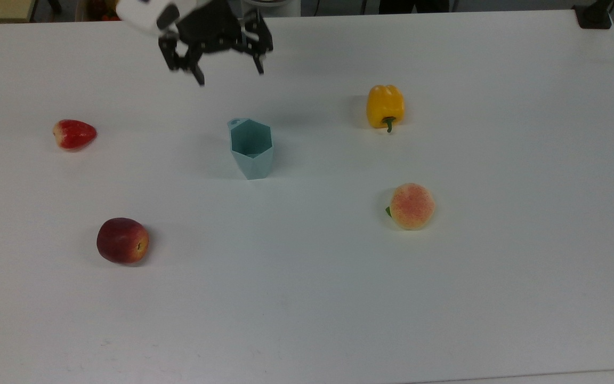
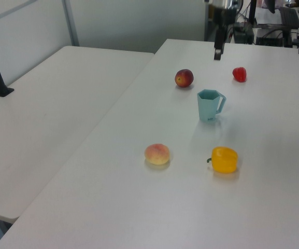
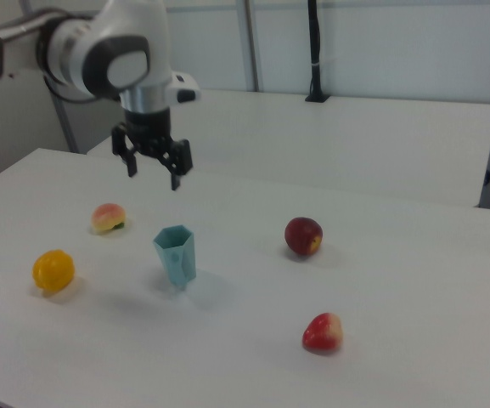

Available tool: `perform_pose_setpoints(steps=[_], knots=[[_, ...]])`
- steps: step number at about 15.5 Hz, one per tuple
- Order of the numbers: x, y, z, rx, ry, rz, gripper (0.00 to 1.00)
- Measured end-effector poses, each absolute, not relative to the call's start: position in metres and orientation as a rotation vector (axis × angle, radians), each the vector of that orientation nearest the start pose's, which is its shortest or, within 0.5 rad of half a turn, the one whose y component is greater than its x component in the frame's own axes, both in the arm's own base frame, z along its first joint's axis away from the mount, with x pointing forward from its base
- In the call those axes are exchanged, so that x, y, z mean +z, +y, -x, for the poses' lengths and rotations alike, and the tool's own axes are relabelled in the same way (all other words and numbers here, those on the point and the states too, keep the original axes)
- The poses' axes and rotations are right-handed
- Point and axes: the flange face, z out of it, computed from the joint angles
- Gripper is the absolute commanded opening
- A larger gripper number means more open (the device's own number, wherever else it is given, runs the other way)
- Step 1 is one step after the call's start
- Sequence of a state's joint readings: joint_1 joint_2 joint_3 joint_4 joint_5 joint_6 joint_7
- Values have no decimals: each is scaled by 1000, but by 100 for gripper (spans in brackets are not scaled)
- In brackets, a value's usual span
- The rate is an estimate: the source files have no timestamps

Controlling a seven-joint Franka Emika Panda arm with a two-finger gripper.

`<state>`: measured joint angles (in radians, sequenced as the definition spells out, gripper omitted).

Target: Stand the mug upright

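— Where do we see the mug (image 1: 251, 146)?
— Upright on the tabletop (image 1: 445, 293), below the end effector (image 1: 229, 74) and apart from it.
— And the end effector's state?
— We see its fingers (image 3: 131, 166) spread wide, holding nothing.

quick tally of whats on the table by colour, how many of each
red: 2, the apple and the strawberry
yellow: 1, the bell pepper
pink-orange: 1, the peach
pale teal: 1, the mug
total: 5
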<state>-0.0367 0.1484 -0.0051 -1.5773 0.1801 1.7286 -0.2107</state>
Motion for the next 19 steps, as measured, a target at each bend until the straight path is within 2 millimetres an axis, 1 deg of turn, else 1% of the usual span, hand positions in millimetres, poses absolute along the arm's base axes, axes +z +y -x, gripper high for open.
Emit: perform_pose_setpoints(steps=[3, 5, 8, 11, 14, 17, 19], knots=[[602, -1, -585, 32, 21, 2960, 100], [621, 5, -574, 31, 91, 2959, 100], [638, 17, -565, 6, 170, 2955, 100], [645, 15, -557, -11, 181, 2969, 100], [640, 19, -556, -8, 156, 3013, 100], [633, 26, -561, -82, 43, 3043, 100], [631, 21, -564, -135, -19, 3049, 100]])
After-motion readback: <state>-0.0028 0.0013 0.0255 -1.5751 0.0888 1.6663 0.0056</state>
